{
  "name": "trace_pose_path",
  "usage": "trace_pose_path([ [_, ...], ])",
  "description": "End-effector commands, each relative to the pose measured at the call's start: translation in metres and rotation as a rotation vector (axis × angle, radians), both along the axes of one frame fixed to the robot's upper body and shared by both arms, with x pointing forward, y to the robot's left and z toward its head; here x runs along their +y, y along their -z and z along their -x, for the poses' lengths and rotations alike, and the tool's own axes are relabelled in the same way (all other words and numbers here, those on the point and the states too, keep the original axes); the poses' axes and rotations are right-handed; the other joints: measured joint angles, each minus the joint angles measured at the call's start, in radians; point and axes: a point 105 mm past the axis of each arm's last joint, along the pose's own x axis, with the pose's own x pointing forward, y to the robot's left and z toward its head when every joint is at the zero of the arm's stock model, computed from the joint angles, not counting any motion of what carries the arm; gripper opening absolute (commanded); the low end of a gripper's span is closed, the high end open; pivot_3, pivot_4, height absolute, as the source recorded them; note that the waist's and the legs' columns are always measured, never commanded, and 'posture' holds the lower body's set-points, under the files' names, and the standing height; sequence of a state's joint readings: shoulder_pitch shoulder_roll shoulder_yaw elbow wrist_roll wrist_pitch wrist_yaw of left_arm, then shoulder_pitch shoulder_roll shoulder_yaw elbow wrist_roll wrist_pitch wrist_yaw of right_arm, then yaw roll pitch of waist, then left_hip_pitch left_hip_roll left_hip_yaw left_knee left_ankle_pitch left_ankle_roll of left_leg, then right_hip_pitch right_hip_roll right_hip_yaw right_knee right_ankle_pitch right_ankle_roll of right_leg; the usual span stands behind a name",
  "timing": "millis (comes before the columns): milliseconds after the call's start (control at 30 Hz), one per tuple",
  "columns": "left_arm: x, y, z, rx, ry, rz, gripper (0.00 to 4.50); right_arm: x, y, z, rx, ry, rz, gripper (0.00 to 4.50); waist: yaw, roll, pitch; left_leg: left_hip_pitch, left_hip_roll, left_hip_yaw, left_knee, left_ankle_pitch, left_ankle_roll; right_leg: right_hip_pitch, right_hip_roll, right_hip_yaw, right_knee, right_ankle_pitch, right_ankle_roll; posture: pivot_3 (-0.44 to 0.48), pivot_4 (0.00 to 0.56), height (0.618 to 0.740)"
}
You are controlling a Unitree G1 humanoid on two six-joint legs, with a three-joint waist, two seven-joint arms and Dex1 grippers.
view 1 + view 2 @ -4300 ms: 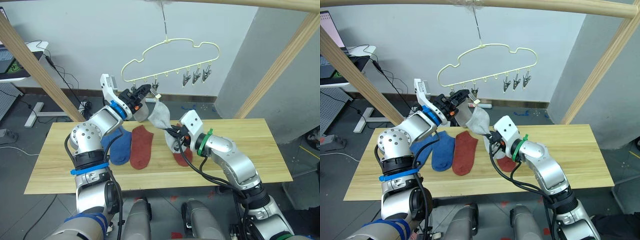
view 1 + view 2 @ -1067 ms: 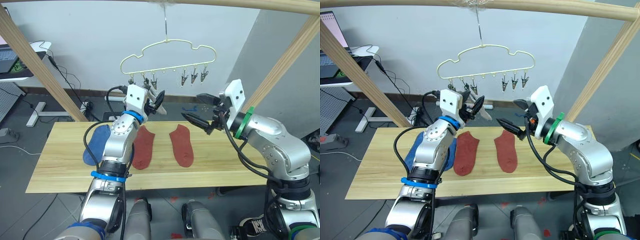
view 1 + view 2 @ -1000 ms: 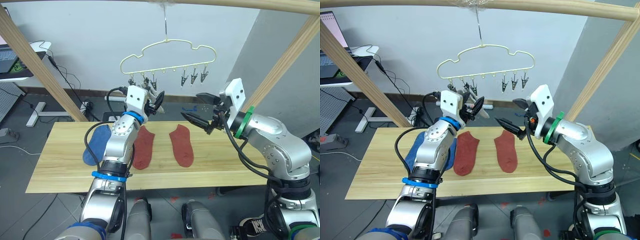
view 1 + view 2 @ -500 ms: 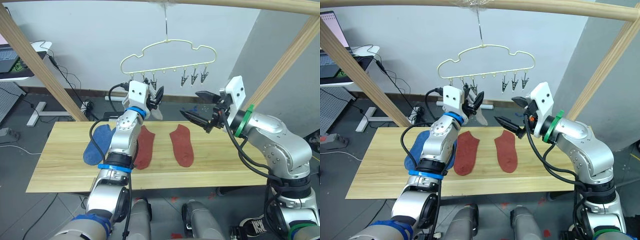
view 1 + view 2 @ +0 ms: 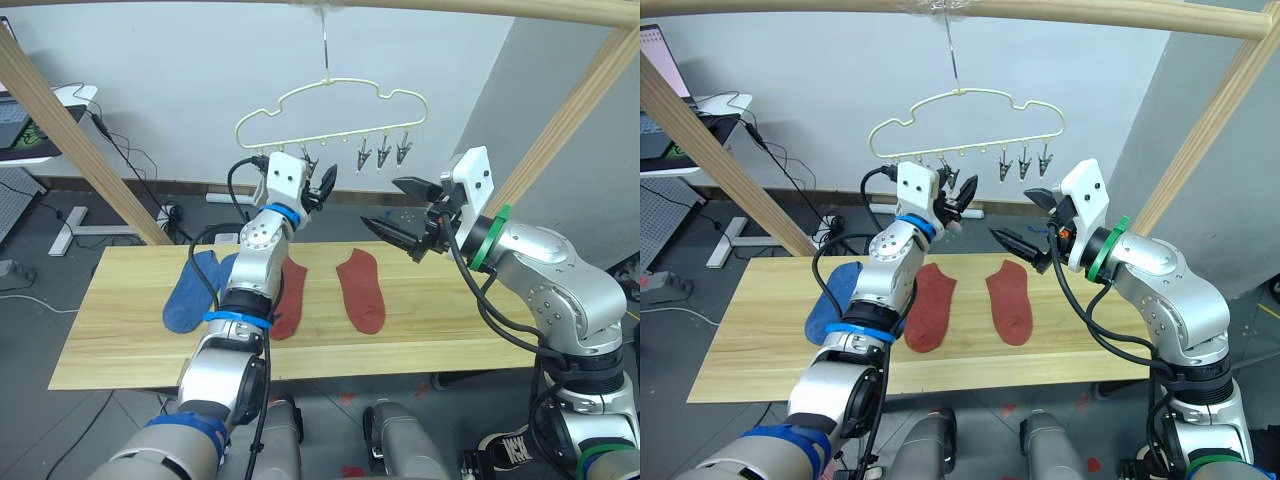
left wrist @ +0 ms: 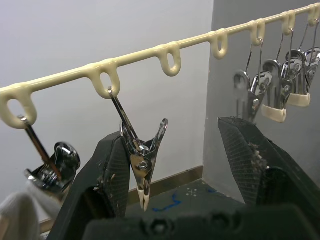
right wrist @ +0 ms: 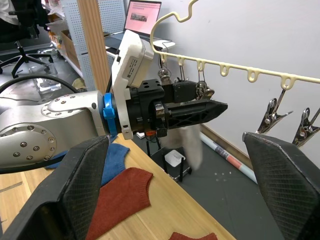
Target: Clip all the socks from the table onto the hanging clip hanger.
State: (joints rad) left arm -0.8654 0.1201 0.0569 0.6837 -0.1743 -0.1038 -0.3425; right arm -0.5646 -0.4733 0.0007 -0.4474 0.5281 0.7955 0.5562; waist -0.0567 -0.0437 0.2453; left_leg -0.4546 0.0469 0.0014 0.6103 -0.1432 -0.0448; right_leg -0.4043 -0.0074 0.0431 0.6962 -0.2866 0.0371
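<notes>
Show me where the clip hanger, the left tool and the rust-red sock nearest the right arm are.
clip hanger [image 5: 330, 138]: left eye view, on its straight lower bar.
left tool [image 5: 962, 198]: right eye view, midway between its fingertips.
rust-red sock [image 5: 360, 291]: left eye view, middle of the sock.

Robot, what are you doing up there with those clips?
The robot is hanging socks. Its left gripper is open, raised at the clip hanger, with one metal clip between its fingers. A grey sock hangs below the hanger. The right gripper waits open beside it. Two red socks and blue socks lie on the table.
</notes>
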Motion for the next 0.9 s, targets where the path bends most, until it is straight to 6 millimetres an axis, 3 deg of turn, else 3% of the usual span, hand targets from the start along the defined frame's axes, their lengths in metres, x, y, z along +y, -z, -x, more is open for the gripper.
trace_pose_path([
  [33,-0.006,-0.0166,0.0012,-0.064,0.015,0.007,3.03,-0.0022,-0.014,0.0033,-0.069,0.011,-0.007,4.5,0.0,0.0,0.0,0.0,0.0,0.0,0.0,0.0,0.0,0.0,0.0,0.0,0.0,0.0,0.0,-0.118,0.191,0.74],
  [867,0.0015,-0.0202,0.0002,-0.084,-0.014,0.014,3.03,0.0021,-0.0129,0.0078,-0.06,-0.013,-0.01,4.5,-0.001,0.0,0.0,0.0,0.0,0.0,0.0,0.0,0.0,0.0,0.0,0.0,0.0,0.0,0.0,-0.109,0.175,0.74],
  [900,0.0016,-0.0207,0.0003,-0.086,-0.013,0.016,2.68,0.0021,-0.0131,0.0077,-0.059,-0.013,-0.011,4.5,-0.001,0.0,0.0,0.0,0.0,0.0,0.0,0.0,0.0,0.0,0.0,0.0,0.0,0.0,0.0,-0.109,0.175,0.74],
])
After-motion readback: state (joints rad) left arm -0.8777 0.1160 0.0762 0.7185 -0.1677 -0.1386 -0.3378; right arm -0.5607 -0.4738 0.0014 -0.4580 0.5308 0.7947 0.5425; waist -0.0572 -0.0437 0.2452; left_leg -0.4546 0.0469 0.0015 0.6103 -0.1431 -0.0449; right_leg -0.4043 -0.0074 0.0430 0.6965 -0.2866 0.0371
